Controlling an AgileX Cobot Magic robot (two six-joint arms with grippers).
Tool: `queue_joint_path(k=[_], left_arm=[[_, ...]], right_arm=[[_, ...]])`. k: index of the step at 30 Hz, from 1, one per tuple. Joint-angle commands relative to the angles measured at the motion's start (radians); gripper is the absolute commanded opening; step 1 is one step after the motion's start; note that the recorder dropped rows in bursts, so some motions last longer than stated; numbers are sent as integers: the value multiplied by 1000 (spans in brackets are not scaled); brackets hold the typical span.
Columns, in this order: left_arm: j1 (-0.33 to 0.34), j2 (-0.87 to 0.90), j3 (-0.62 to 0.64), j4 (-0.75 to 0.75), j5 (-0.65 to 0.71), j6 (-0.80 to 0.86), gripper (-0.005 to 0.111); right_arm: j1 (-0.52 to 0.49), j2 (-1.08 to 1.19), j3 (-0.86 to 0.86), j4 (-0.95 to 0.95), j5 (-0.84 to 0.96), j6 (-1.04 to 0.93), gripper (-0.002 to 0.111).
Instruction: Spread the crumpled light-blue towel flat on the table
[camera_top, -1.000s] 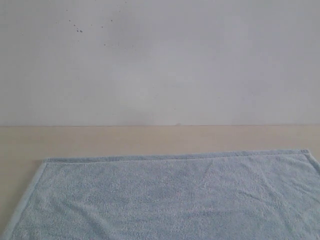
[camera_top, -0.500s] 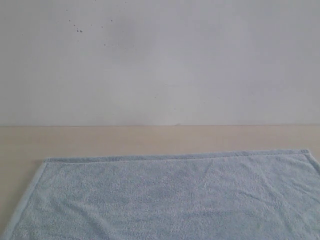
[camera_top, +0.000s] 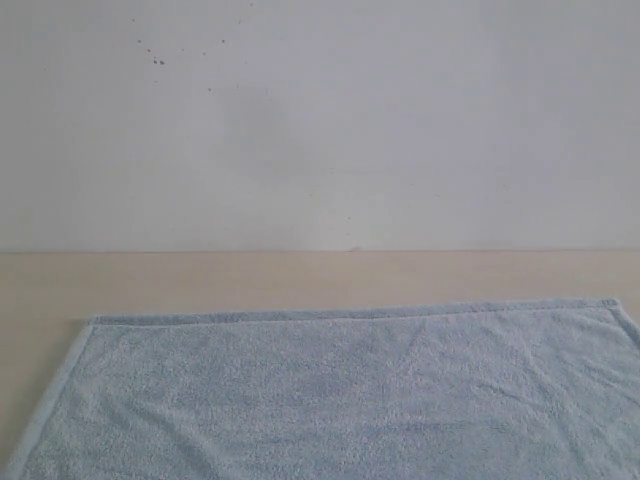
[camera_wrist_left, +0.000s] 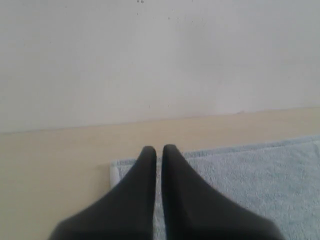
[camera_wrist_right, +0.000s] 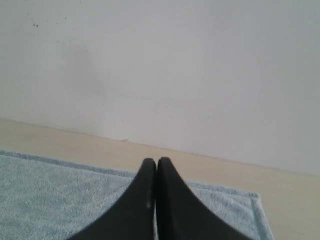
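the large pale light-blue fluffy terry towel (camera_top: 340, 390) lay on the wide, smooth, pale beige wood-look table (camera_top: 300, 275), its far hem running almost straight and both far corners out. only shallow ripples showed in the pile. its near part was cut off by the edge of the exterior view, so whether that side was flat could not be told. behind the table stood a plain white wall (camera_top: 400, 130).

the left gripper (camera_wrist_left: 159, 150), black and tapered, had its jaws drawn together with only a thin slit between them and nothing in them; it was held high on the near side, pointing level toward the wall. the right gripper (camera_wrist_right: 156, 161) was likewise pressed closed and empty, also high on the near side.

the cloth looked soft, limp and light, likely to drag and bunch rather than slide as one piece. any further tidying would best be done by pinching the stitched hem at a corner, where the fabric is firmer, and pulling outward.
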Motion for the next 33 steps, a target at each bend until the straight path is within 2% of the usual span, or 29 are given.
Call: queue_joint_path(k=[1, 5, 10, 18, 20, 23, 24, 26, 29, 33], left_arm=[[-3, 7, 37, -8, 48, -6, 4], [-3, 7, 74, -6, 95, -8, 4], [-3, -28, 88, -10, 86, -36, 4], [-3, -241, 88, -5, 135, -36, 4], [-1, -309, 88, 43, 135, -36, 4], [10, -311, 88, 158, 176, -59, 4], [16, -311, 88, 217, 249, -59, 4], [15, -311, 88, 220, 322, -66, 4], [15, -311, 88, 220, 279, -66, 4], [15, -311, 88, 220, 268, -66, 4]], right_arm=[[1, 5, 58, -14, -39, 23, 0], [1, 5, 108, -115, -27, 6, 0], [1, 5, 134, -117, -24, 6, 0], [1, 5, 134, -155, -12, 6, 0], [1, 5, 134, -162, -12, 6, 0], [1, 5, 138, -162, -12, 6, 0], [1, 5, 161, -162, -42, 6, 0], [1, 5, 193, -162, -77, 33, 0], [1, 5, 193, -162, 16, 44, 0], [1, 5, 193, -162, -23, 40, 0]])
